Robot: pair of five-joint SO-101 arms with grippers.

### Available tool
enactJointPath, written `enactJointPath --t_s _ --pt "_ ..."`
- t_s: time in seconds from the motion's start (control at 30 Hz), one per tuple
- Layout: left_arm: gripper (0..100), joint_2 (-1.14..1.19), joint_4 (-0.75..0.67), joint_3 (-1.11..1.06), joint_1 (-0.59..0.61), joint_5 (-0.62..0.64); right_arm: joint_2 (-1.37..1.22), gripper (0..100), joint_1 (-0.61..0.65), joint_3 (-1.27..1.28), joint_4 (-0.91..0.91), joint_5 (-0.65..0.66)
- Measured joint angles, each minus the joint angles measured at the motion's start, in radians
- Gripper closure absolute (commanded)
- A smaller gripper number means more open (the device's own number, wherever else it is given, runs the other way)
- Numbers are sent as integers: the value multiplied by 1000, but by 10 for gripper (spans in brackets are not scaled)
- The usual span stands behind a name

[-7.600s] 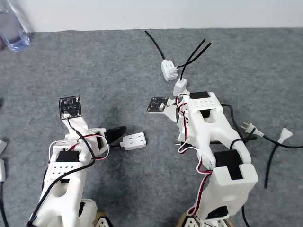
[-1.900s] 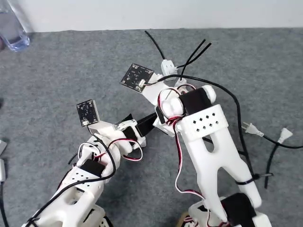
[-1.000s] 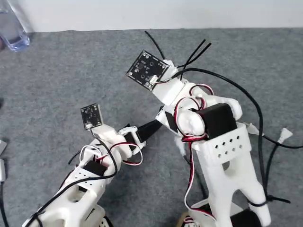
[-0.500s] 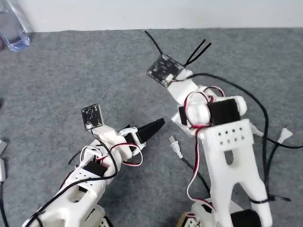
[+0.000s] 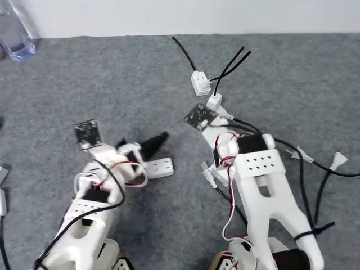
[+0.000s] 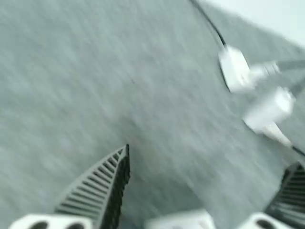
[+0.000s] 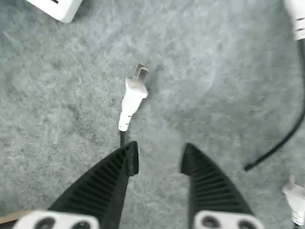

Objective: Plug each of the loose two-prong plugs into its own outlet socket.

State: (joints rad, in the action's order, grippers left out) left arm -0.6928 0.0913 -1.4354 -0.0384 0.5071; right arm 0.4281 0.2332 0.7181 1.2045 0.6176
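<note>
Far left corner of the grey-covered bench (image 5: pixel 84 67): a clear bottle (image 5: pixel 14 34) stands at the edge. Left gripper (image 6: pixel 212 157): ahead of the left arm, left of the bench's middle, jaws spread wide with nothing held. White outlet socket (image 5: pixel 159 166): lies flat on the covering just beside that gripper, on its near side. In the left wrist view its edge sits low between the two fingers, and neither finger grips it. Toward the far edge, near the middle: a second socket block (image 5: pixel 199 82) on a black cable, with a white connector (image 5: pixel 214 103) just beside it. Whether the two are joined cannot be told. Right gripper (image 7: pixel 160 148): below the right arm's wrist, right of the middle, jaws partly open and empty. Loose two-prong plug (image 7: pixel 132 102): flat on the covering just ahead of one finger, prongs pointing away from the gripper, unplugged and apart from the outlet socket. Toward the right edge: a further plug (image 5: pixel 298 152) and, nearer the edge, a last plug (image 5: pixel 337 160), both on black cables and in no socket.
</note>
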Motion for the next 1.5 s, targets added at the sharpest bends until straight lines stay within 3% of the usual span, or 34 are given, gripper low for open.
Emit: enactJointPath --t_s 0.27,0.7,1.03,1.3,1.5 --pt "541 0 -15 -23 38 -12 0 872 -9 172 -261 43" --pt "541 0 -15 -23 38 -15 -127 876 -26 181 -382 98" --pt "541 0 -15 -23 38 -15 -264 876 -52 106 -388 98" --pt "541 0 -15 -23 40 -15 -276 877 52 106 -382 83" --pt "541 0 -15 -23 38 -15 -276 877 61 51 -301 64"
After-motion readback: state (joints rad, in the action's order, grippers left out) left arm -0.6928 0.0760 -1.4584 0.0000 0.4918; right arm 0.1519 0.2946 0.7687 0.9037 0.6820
